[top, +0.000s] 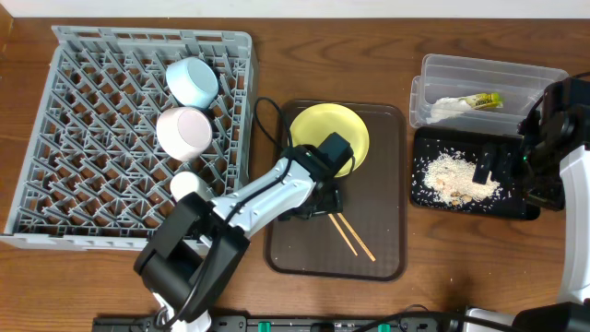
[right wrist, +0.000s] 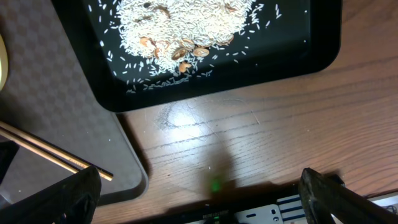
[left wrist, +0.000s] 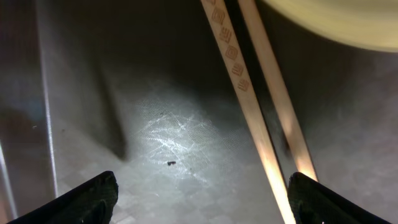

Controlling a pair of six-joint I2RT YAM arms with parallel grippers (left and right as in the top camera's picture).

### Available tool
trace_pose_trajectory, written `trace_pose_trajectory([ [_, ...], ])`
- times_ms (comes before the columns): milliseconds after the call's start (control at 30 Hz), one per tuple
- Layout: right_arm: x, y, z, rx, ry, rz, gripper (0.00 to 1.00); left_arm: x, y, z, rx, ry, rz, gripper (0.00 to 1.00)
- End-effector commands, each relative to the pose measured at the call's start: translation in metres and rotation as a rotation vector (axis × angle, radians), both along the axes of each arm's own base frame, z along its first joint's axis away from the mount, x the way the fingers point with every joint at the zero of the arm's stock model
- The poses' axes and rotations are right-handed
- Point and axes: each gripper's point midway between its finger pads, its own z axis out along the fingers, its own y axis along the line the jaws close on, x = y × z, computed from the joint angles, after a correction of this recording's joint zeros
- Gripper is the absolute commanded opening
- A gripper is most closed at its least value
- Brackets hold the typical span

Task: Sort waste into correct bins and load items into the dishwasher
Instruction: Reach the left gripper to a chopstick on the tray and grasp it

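- Fingertips (left wrist: 87,199) of the left gripper (left wrist: 202,198) stand spread low over the brown tray (left wrist: 155,137). The chopsticks (left wrist: 255,124) lie between them, close to one finger. Centre on both sticks before pinching.
- Right wrist: right gripper (right wrist: 202,199), jaws apart and empty, hovers over the wooden table (right wrist: 249,137) near the black tray (right wrist: 311,37) of rice crumbs (right wrist: 186,18).
- Overhead: chopsticks lie right of the dish rack (top: 92,138), their likely destination.

Left pincer (left wrist: 205,202) spread wide, pointing down, empty; right pincer (right wrist: 199,199) likewise spread, empty.
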Motion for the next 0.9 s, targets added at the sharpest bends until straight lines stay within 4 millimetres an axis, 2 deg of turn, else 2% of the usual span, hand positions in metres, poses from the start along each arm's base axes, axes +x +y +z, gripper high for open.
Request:
trace_pose_trajectory([
  [0,0.001,-0.004,0.008,-0.019,-0.026,-0.016,0.99,-0.003,0.002,-0.012,0.019,0.024,0.007,0.88],
  [300,0.0,-0.004,0.008,-0.019,-0.025,-0.017,0.99,-0.015,0.001,-0.027,0.018,0.101,0.006,0.87],
  [333,0.0,-0.004,0.008,-0.019,-0.025,-0.017,0.99,-0.016,0.002,-0.027,0.022,0.105,0.006,0.83],
  [400,0.0,-0.004,0.008,-0.019,-0.025,-0.016,0.99,-0.017,0.003,-0.027,0.027,0.11,0.006,0.63],
  [467,0.001,-0.004,0.008,-0.019,-0.025,-0.016,0.99,-0.018,0.003,-0.027,0.029,0.113,0.007,0.5],
  [633,0.0,-0.004,0.008,-0.019,-0.025,-0.016,0.99,-0.017,0.004,-0.027,0.029,0.113,0.009,0.31],
  [867,0.0,-0.004,0.008,-0.019,-0.025,-0.016,0.99,-0.014,0.007,-0.027,0.033,0.108,0.012,0.12],
])
